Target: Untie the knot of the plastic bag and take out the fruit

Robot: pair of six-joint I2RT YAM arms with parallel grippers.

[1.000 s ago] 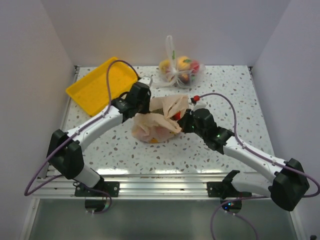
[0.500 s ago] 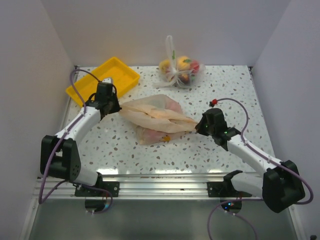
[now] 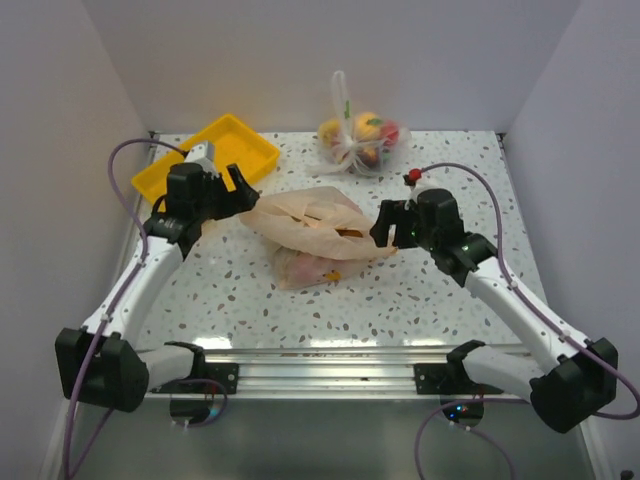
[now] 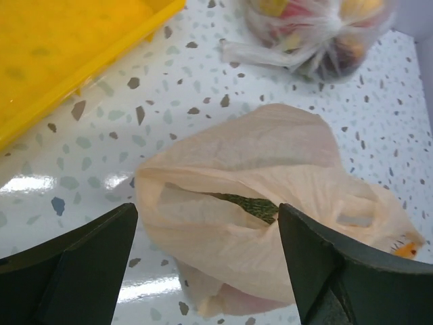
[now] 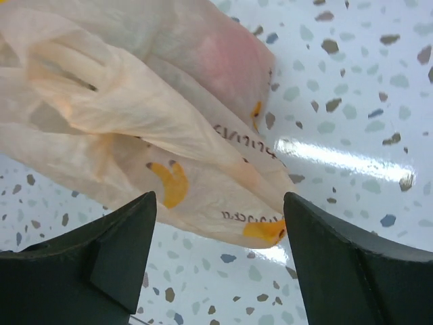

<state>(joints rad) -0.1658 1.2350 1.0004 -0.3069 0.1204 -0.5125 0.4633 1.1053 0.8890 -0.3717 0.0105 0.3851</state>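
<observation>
The peach-orange plastic bag [image 3: 315, 232] lies slack on the table's middle, with orange prints [image 5: 169, 183] on its skin. Its mouth gapes towards my left wrist camera. The handle loops [image 4: 203, 203] lie loose and apart, and no knot shows. Of the fruit, a green one [image 4: 252, 206] peeks through the mouth and a reddish one [image 5: 226, 57] glows through the plastic; the others are hidden. My left gripper [image 3: 238, 195] hovers open just left of the bag, touching nothing [image 4: 206, 218]. My right gripper [image 3: 381, 227] stands open over the bag's right tip [image 5: 220, 203], holding nothing.
A yellow tray [image 3: 215, 150] sits at the back left, close behind my left gripper. A knotted clear bag of other fruit [image 3: 360, 140] rests against the back wall. White walls close in the table on three sides.
Both grippers were shut on the bag's handles and pulled them apart. They have now opened and let go, and the bag has slumped back onto the table.
</observation>
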